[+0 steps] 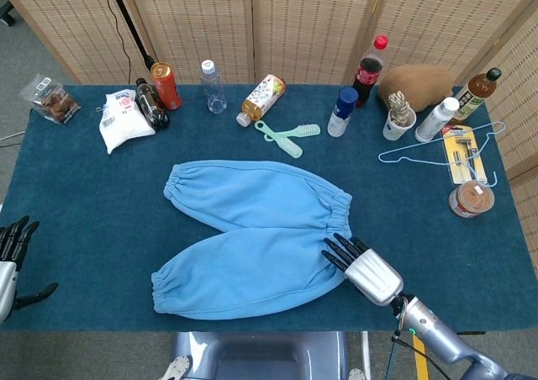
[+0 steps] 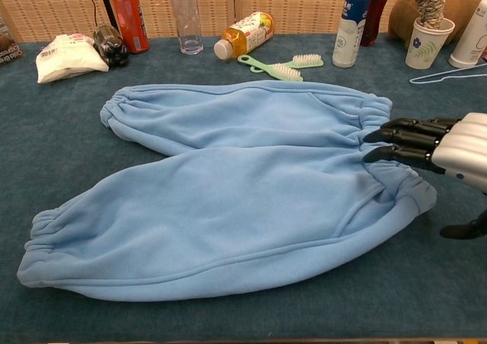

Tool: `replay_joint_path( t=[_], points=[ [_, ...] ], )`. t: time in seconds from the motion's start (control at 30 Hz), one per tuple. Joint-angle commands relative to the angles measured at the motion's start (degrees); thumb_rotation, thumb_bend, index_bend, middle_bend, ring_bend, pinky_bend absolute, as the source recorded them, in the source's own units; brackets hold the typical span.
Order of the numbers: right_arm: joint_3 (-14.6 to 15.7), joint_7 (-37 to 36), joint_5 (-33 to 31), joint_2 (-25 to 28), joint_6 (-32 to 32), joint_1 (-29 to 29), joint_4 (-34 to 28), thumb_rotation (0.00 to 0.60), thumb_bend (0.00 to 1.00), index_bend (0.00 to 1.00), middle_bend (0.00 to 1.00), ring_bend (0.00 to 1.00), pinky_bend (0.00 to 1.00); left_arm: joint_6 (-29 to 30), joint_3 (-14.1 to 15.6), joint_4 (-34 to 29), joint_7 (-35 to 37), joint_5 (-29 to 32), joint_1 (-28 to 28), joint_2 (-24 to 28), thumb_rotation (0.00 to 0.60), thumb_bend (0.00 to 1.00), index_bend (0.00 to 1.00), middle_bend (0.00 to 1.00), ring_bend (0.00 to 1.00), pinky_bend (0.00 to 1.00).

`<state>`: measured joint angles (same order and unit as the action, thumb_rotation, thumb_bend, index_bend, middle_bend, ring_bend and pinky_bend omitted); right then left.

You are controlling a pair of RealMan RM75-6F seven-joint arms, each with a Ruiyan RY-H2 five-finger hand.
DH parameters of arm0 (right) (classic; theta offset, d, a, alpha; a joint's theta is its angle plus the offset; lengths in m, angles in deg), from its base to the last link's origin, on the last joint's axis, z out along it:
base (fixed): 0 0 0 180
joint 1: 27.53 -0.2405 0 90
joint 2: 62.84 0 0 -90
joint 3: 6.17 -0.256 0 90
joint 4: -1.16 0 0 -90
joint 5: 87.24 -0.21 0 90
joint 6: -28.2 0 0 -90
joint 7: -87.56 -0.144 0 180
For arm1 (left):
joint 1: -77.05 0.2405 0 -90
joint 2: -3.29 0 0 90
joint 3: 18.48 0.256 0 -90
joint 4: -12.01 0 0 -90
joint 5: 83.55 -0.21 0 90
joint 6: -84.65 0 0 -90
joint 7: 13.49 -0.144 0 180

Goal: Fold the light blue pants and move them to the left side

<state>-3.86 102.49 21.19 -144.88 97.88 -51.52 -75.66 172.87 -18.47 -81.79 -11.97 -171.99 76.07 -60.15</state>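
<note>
From the head view I see the light blue pants (image 1: 252, 237) spread flat mid-table, legs pointing left, waistband right. My right hand (image 1: 360, 266) sits over the waistband's near end, fingers apart, gripping nothing. My left hand (image 1: 12, 258) hovers over the near-left table corner, fingers apart. In the chest view, the right hand's fingertips (image 2: 380, 135) reach the gathered waistband.
</note>
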Motion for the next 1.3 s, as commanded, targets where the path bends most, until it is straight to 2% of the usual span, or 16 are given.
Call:
replay_joint_path(
  t=[0.03, 0.23, 0.3, 0.43, 0.7, 0.77, 0.93, 1.03, 1.07, 1.3],
  points=[
    [-0.1, 0.0, -0.3, -1.0, -0.3, -0.6, 0.5, 0.6, 0.0, 0.18, 0.11, 0.1, 0.25, -0.1, 0.0, 0.0, 0.1, 0.1, 0.0, 0.0, 0.6, 0.0, 0.0, 0.0, 0.0, 0.0],
    [0.0, -0.9, -0.4, -2.9, 0.5, -1.5, 2.3, 0.6, 0.0, 0.29, 0.21, 0.2, 0.33, -0.3, -0.2, 0.1, 0.5, 0.5, -0.1, 0.1, 0.6, 0.0, 0.0, 0.0, 0.0, 0.0],
    [0.1, -1.6, -0.3, -3.5, 1.3, -1.6, 3.3, 0.6, 0.05, 0.34, 0.26, 0.25, 0.37, -0.5, -0.2, 0.1, 0.5, 0.5, -0.2, 0.1, 0.6, 0.0, 0.0, 0.0, 0.0, 0.0],
    [0.4, -3.0, -0.6, -4.8, 1.5, -2.0, 5.3, 0.6, 0.22, 0.4, 0.32, 0.3, 0.42, -0.7, 0.0, 0.0, 0.2, 0.2, -0.3, 0.1, 0.6, 0.0, 0.0, 0.0, 0.0, 0.0],
    [1.0, -8.1, -0.8, -6.8, 3.5, -2.9, 8.9, 0.6, 0.7, 0.55, 0.45, 0.42, 0.55, -1.2, 0.9, -0.3, -1.4, -1.6, -0.7, -0.3, 0.6, 0.0, 0.0, 0.0, 0.0, 0.0],
    [1.1, -8.8, -0.8, -6.8, 3.9, -3.1, 9.3, 0.6, 0.78, 0.56, 0.46, 0.43, 0.57, -1.2, 1.1, -0.3, -1.4, -2.5, -0.9, -0.4, 0.6, 0.0, 0.0, 0.0, 0.0, 0.0],
    [1.4, -10.2, -1.0, -6.4, 4.8, -3.1, 8.8, 0.6, 0.79, 0.56, 0.46, 0.43, 0.57, -1.1, 1.9, 0.7, -1.2, -6.4, -2.0, -1.0, 0.6, 0.0, 0.0, 0.0, 0.0, 0.0],
    [1.6, -10.8, -1.5, -5.8, 4.9, -3.2, 7.8, 0.6, 0.79, 0.57, 0.47, 0.43, 0.57, -1.2, 2.9, 2.9, -1.8, -12.0, -3.9, -2.0, 0.6, 0.0, 0.0, 0.0, 0.0, 0.0],
    [1.6, -10.9, -1.9, -5.5, 4.6, -3.2, 7.3, 0.6, 0.79, 0.57, 0.47, 0.43, 0.57, -1.8, 3.4, 3.8, -3.1, -15.9, -5.5, -2.7, 0.6, 0.0, 0.0, 0.0, 0.0, 0.0],
    [1.3, -10.2, -3.7, -4.6, 3.4, -3.4, 5.0, 0.6, 0.79, 0.57, 0.47, 0.43, 0.57, -5.0, 5.1, 5.6, -4.7, -23.2, -9.9, -5.1, 0.6, 0.01, 0.0, 0.0, 0.0, 0.0]
  ],
)
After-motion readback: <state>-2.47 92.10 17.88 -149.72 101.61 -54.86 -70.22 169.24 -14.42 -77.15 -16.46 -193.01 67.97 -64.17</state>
